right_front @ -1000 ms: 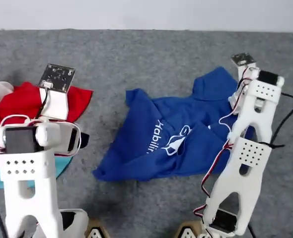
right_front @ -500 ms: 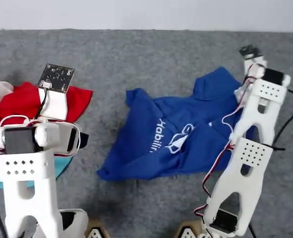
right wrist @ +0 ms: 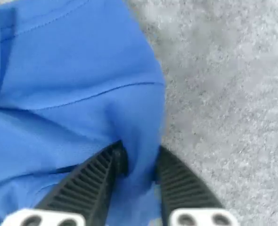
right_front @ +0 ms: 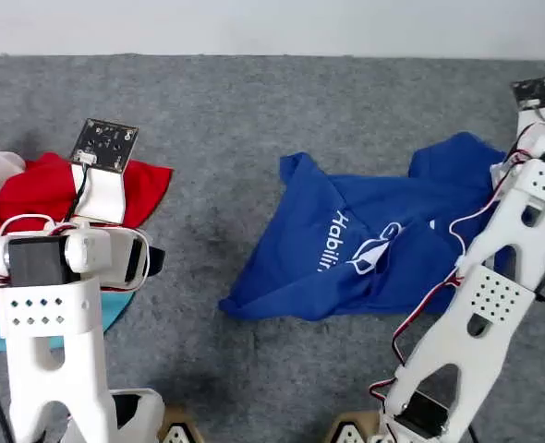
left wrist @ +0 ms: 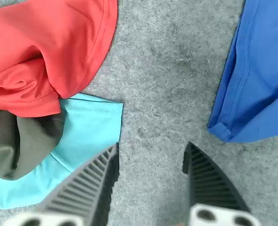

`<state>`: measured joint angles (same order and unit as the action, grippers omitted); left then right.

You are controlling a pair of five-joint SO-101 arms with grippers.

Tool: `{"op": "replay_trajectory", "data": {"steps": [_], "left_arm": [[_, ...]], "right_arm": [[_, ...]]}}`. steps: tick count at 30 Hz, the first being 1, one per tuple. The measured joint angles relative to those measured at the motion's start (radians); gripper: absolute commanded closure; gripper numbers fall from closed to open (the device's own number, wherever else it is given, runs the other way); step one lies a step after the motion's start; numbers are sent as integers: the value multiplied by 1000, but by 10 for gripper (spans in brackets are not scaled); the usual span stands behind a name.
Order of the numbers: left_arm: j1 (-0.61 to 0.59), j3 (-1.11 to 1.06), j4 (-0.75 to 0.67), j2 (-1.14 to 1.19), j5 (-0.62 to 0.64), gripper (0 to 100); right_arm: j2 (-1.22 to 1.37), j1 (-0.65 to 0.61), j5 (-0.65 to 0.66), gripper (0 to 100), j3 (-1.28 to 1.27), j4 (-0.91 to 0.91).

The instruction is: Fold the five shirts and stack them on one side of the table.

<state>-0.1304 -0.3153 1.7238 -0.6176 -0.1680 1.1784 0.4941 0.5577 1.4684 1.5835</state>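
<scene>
While the right gripper [right wrist: 138, 157] is opening around a thin fold of the blue shirt [right_front: 374, 249], crumpled on the table [right_front: 254, 111] | left gripper [left wrist: 151, 155] gapes empty near the red shirt [left wrist: 44, 52] | risk: thin fold slips, shirt bunches.

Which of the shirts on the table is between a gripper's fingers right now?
The blue shirt: the right gripper is opening around its edge. The red shirt and turquoise shirt lie heaped beside the open left gripper, untouched.

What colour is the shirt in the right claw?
The shirt is blue with white print, best in high view.
</scene>
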Motion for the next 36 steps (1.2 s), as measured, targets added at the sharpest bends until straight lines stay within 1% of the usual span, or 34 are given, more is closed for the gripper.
{"op": "replay_trajectory", "data": {"steps": [5, 11, 19, 21, 23, 27, 29, 33, 36], "left_arm": [[0, 0, 0, -2, 0, 783], [0, 0, 0, -2, 0, 783], [0, 0, 0, -2, 0, 783], [0, 0, 0, -2, 0, 783], [0, 0, 0, -2, 0, 783], [0, 0, 0, -2, 0, 783], [0, 0, 0, -2, 0, 783], [0, 0, 0, -2, 0, 783], [0, -14, 0, -2, 0, 783]], "right_arm": [[-2, -9, -44, 727, 61, 63], [-32, -78, -51, 727, 161, 170], [-166, -161, -49, 730, 146, 172], [-218, -186, -17, 730, 75, 172], [-278, -212, 40, 749, -52, 172], [-430, -245, 149, 822, -394, 172], [-516, -255, 199, 842, -577, 172], [-640, -265, 249, 820, -853, 172], [-663, -270, 250, 812, -951, 170]]}}
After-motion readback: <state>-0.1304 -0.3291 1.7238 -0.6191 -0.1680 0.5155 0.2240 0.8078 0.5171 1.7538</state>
